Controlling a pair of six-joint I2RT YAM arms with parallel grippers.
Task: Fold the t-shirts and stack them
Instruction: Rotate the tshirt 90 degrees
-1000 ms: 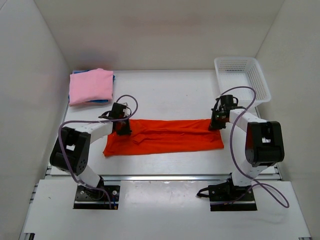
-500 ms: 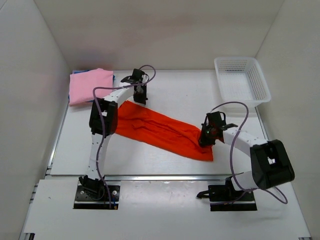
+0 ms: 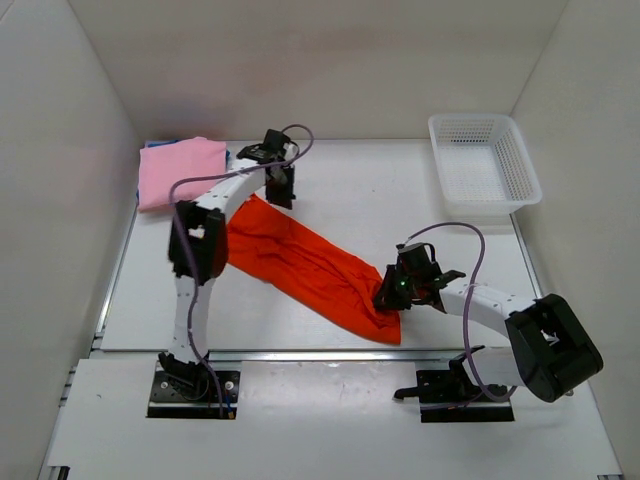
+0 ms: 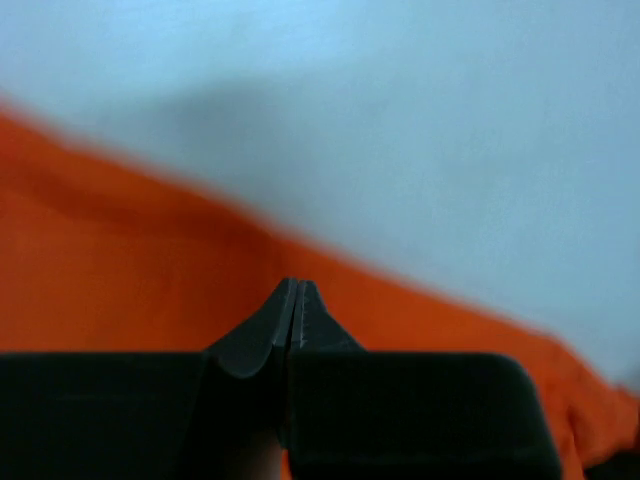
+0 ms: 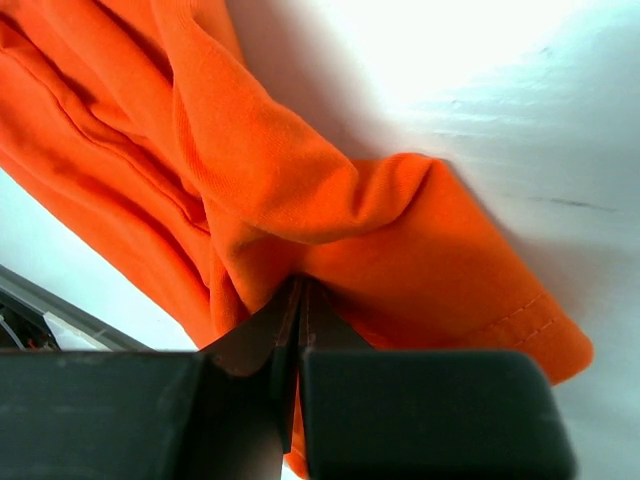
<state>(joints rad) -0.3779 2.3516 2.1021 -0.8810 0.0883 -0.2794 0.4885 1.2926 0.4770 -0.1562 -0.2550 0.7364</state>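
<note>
Orange-red t-shirt (image 3: 310,265) slantwise between left tool (image 3: 281,199) and right tool (image 3: 386,298), only the right pinching an end; pink t-shirt (image 3: 180,172), basket (image 3: 484,118) aside.

Bright orange-red shirt (image 3: 310,265): long folded band, diagonal; pink shirt (image 3: 180,172) folded atop blue shirt (image 3: 151,145), far-left corner.

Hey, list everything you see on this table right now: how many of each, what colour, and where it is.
orange-red t-shirt: one, orange-red, stretched diagonally across the middle of the table, held at its near-right end only
pink t-shirt: one, light pink, folded, far left corner
blue t-shirt: one, blue, under the pink one, only its edges showing
basket: one, white mesh, far right corner
table: one, white
left end effector: one, black, shut and empty just above the orange-red shirt's far-left end
right end effector: one, black, shut on its near-right end
</note>
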